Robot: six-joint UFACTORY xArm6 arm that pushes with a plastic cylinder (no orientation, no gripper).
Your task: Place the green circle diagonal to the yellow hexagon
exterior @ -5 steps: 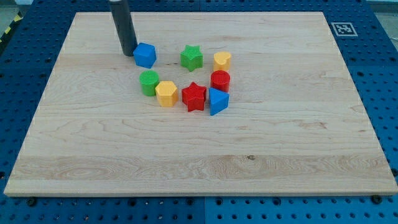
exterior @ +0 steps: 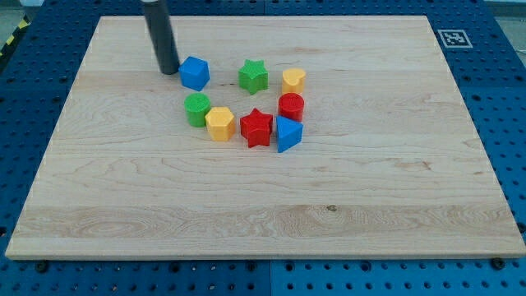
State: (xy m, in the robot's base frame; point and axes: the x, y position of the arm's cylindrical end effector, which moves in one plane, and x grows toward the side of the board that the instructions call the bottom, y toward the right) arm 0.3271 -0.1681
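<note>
The green circle (exterior: 197, 108) sits on the wooden board, touching the upper left side of the yellow hexagon (exterior: 219, 123). My tip (exterior: 168, 71) is at the upper left, just left of the blue cube (exterior: 195, 73) and close to it. My tip is above and to the left of the green circle, well apart from it.
A green star (exterior: 253, 76) and a small yellow block (exterior: 293, 80) lie right of the blue cube. A red cylinder (exterior: 291, 107), a red star (exterior: 256, 127) and a blue triangle (exterior: 288, 133) cluster right of the yellow hexagon. The board's top edge (exterior: 263, 16) is near the rod.
My tip has barely moved. The blue cube has moved a little to the right. The other blocks have not moved.
</note>
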